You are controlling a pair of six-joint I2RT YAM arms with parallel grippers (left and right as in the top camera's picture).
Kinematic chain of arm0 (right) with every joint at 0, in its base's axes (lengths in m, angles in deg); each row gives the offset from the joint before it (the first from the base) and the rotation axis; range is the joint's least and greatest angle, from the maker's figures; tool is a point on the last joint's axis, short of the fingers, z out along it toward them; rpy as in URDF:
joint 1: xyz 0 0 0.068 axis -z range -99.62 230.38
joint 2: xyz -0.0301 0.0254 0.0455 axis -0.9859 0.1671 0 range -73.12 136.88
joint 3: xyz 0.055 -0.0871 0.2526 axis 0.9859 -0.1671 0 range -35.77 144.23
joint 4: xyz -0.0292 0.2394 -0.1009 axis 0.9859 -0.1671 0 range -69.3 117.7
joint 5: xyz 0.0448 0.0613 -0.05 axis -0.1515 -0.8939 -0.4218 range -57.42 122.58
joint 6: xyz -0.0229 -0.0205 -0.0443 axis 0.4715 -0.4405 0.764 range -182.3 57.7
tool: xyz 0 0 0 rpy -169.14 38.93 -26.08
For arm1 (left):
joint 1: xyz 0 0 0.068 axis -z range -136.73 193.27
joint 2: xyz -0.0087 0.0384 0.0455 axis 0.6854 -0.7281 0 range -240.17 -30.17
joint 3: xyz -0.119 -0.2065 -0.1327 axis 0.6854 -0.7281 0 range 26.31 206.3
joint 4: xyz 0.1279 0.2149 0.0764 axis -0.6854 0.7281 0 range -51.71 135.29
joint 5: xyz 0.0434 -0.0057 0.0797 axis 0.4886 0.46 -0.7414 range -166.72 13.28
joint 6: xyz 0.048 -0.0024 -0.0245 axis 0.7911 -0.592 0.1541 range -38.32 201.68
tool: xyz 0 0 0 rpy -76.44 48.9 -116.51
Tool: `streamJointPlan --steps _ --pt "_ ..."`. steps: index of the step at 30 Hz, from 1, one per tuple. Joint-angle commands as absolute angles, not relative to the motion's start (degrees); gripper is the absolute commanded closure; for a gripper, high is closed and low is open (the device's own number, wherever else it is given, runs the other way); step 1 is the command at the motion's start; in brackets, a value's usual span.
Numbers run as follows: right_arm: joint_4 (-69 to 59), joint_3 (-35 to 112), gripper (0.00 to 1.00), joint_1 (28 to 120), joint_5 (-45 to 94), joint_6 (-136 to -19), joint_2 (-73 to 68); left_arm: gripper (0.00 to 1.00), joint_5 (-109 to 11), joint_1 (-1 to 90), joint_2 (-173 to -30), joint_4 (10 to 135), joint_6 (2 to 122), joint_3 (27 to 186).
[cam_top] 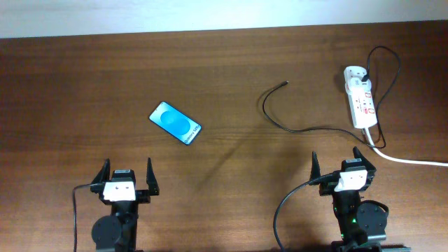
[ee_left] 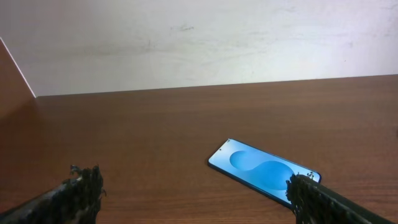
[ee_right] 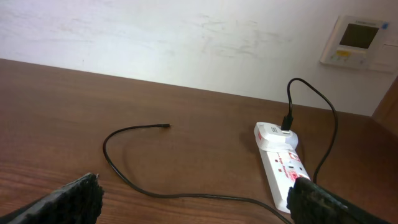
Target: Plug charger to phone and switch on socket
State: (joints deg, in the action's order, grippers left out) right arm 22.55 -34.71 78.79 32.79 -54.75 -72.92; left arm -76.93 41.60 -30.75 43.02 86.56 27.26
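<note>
Both grippers spread wide, empty.
Left gripper lower left; slim black-edged blue-screen smartphone flat left of centre; thin black charger cable right of centre, tip loose; right gripper lower right; elongated white power strip upper right.

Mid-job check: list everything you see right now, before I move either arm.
phone: 1, blue screen, black edge, flat, left of centre
power strip: 1, white, red marks, far right
charger cable: 1, thin black, runs from power strip, tip lying free
cord: 1, thick white, leaves strip toward right
wall panel: 1, white, right wrist view
table: 1, brown wood
left gripper: 1, black, open, empty
right gripper: 1, black, open, empty
</note>
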Motion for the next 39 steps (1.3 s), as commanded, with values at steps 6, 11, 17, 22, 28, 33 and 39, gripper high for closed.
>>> streamJointPlan --steps 6,11,17,22,28,33,39 --pt "22.31 -35.09 0.01 78.53 33.29 -54.81 -72.76 0.01 -68.82 41.36 -48.0 54.86 68.14 53.2" --pt "22.31 -35.09 0.01 78.53 33.29 -54.81 -72.76 0.01 -68.69 41.36 -44.91 54.91 68.27 53.2" --pt "22.33 -35.09 0.02 78.53 33.29 -54.83 -72.76 0.01 -68.54 41.36 -44.91 54.89 68.27 53.2" --pt "22.31 -35.09 0.01 78.53 33.29 -54.83 -72.76 0.01 -68.58 41.36 -44.91 54.86 68.27 53.2" --pt "22.33 -35.09 0.01 78.53 33.29 -54.81 -72.76 0.01 -68.62 41.36 -44.94 58.16 68.27 53.2" --pt "22.31 -35.09 0.02 78.53 33.29 -54.83 -72.76 0.01 -69.04 41.36 -44.94 59.34 68.27 53.2" --pt "22.31 -35.09 0.01 78.53 33.29 -54.83 -72.76 0.01 -68.78 41.36 -48.96 54.43 64.95 58.6"
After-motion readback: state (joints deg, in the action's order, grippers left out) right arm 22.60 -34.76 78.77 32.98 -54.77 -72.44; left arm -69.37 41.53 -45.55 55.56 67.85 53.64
